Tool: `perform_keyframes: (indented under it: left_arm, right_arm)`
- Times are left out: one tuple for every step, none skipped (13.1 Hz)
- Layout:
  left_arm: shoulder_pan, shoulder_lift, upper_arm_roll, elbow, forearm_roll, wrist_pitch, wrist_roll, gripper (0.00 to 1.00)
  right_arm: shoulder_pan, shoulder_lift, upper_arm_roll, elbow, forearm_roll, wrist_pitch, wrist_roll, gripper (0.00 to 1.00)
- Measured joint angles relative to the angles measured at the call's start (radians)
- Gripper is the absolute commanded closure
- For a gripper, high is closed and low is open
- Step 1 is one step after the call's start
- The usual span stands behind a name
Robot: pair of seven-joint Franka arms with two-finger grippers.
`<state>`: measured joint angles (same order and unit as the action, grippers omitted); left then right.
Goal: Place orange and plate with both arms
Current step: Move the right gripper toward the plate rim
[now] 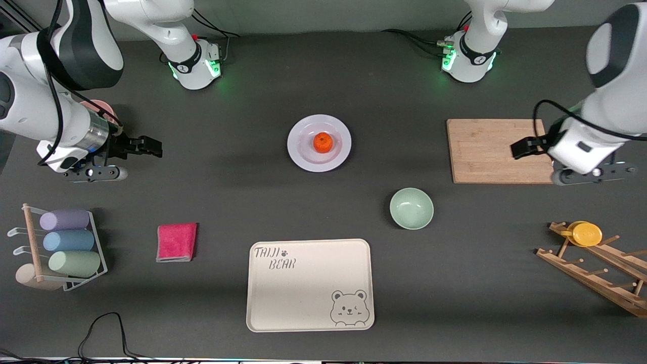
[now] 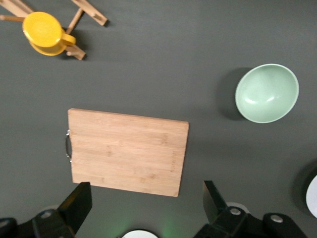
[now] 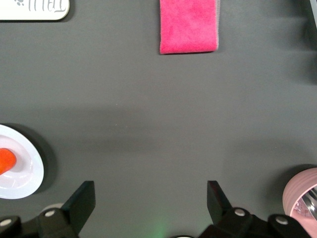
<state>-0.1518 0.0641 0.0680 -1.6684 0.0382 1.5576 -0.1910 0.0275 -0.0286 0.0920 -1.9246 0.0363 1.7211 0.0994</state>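
1. The orange (image 1: 322, 142) sits in the middle of the plate (image 1: 319, 143), and the plate rests on the worktop (image 1: 252, 192) about midway between the two arm bases, farther from the front camera than the bowl (image 1: 411, 208) and the tray (image 1: 310, 284).
2. The right end effector (image 1: 146, 146) hangs over bare worktop toward the right arm's end, jaws wide and empty; its wrist view shows the plate's rim (image 3: 22, 168) and a slice of the orange (image 3: 7, 161) at the frame edge.
3. The left end effector (image 1: 525, 148) hangs over the cutting board (image 1: 498, 150), jaws also wide and empty; the plate barely enters its wrist view.
4. Both must travel inward toward the centre. The right looks slightly nearer, with no obstacle between.
5. The plate is round, so no long axis dictates the approach; its rim is the natural hold.
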Motion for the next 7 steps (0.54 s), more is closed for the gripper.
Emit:
perform_keyframes:
  left_arm:
    - [0.044,-0.001,-0.022,0.003,0.000,-0.010,0.011,0.00]
    - [0.070,-0.004,-0.034,0.003,0.000,-0.019,0.019,0.00]
    - [0.081,-0.011,-0.043,0.002,0.000,-0.027,0.021,0.00]
    - [0.082,-0.023,-0.050,-0.002,0.000,-0.030,0.021,0.00]
    - [0.081,-0.040,-0.059,-0.010,0.000,-0.030,0.021,0.00]
    - [0.077,-0.061,-0.067,-0.020,0.000,-0.029,0.020,0.00]
    - [0.073,-0.082,-0.072,-0.032,0.000,-0.029,0.019,0.00]
  right_arm:
    - [0.012,-0.001,0.000,0.000,0.000,0.001,0.005,0.00]
    - [0.023,-0.001,0.001,0.000,0.000,0.001,0.016,0.00]
    - [0.034,-0.001,0.002,0.000,0.001,0.002,0.026,0.00]
    - [0.047,-0.001,0.003,-0.001,0.002,0.002,0.035,0.00]
    - [0.059,-0.002,0.003,-0.001,0.002,0.001,0.043,0.00]
    - [0.065,-0.004,0.003,-0.001,0.002,0.001,0.048,0.00]
    - [0.066,-0.006,0.002,-0.001,0.002,0.001,0.049,0.00]
